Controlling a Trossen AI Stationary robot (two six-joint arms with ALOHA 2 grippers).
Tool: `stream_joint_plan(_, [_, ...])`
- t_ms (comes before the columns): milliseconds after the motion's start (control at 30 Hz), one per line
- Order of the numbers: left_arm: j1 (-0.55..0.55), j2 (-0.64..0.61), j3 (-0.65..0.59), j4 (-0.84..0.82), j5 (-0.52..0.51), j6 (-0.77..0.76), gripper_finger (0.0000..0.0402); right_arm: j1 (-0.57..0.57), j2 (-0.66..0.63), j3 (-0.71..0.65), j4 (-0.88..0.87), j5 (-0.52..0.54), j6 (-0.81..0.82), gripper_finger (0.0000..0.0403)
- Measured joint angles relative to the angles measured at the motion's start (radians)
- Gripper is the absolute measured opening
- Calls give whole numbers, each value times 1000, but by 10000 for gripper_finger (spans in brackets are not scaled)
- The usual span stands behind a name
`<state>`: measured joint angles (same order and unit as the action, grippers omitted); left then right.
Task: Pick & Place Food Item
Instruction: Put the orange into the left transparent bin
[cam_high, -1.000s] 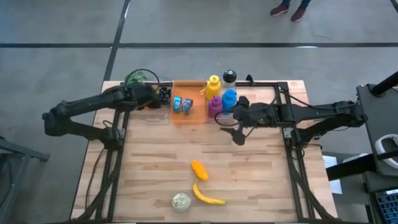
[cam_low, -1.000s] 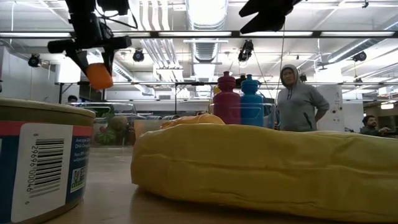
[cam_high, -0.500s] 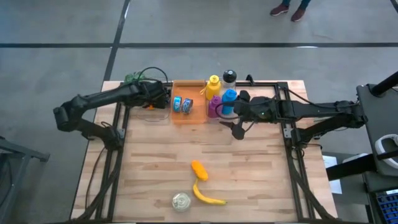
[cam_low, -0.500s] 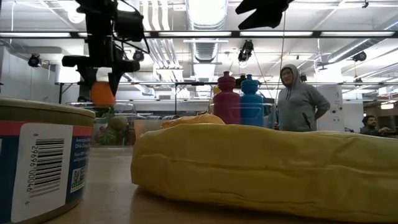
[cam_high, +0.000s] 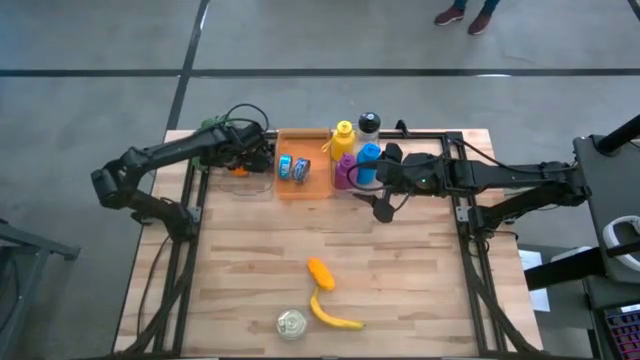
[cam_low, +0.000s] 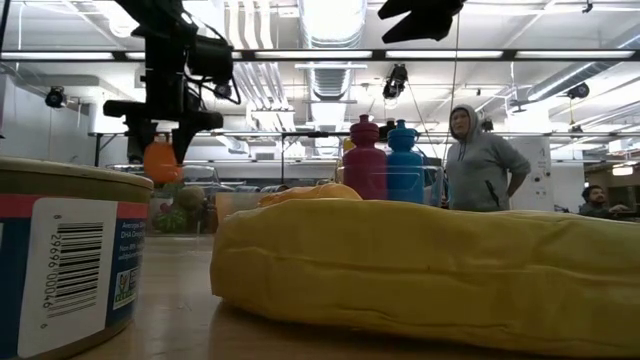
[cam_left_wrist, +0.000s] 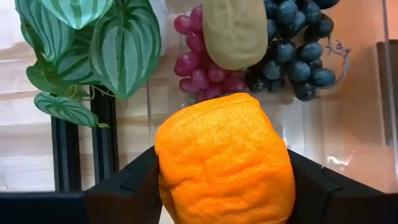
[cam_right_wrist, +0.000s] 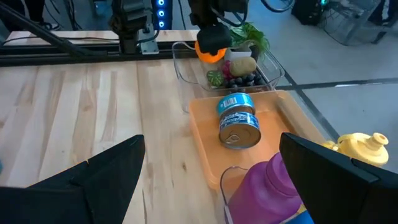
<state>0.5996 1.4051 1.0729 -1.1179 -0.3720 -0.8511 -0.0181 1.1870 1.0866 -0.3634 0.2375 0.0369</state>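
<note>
Two cans (cam_high: 292, 169) in orange tray (cam_high: 318, 186), four bottles (cam_high: 355, 150), one banana (cam_high: 333, 316)

Open wooden table (cam_high: 400, 290) is seen across the middle and near half, broken only by a small cluster at six o'clock: an orange piece (cam_high: 320, 272), a banana (cam_high: 332, 316) and a can (cam_high: 291, 323). The far edge at twelve o'clock is crowded by a clear bin (cam_high: 250, 175), an orange tray (cam_high: 304, 180) with two cans (cam_high: 293, 168), and bottles (cam_high: 356, 150). The clear bin is partly filled by grapes (cam_left_wrist: 292, 43) and leaves (cam_left_wrist: 93, 43).
</note>
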Motion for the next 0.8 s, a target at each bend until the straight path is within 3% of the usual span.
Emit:
stream_joint_plan(500, [9, 0, -185, 133, 89, 2, 234, -2, 0, 0, 0, 0, -14, 370])
stream_joint_plan(800, [11, -1, -209, 158, 94, -2, 236, -2, 0, 0, 1, 0, -7, 370])
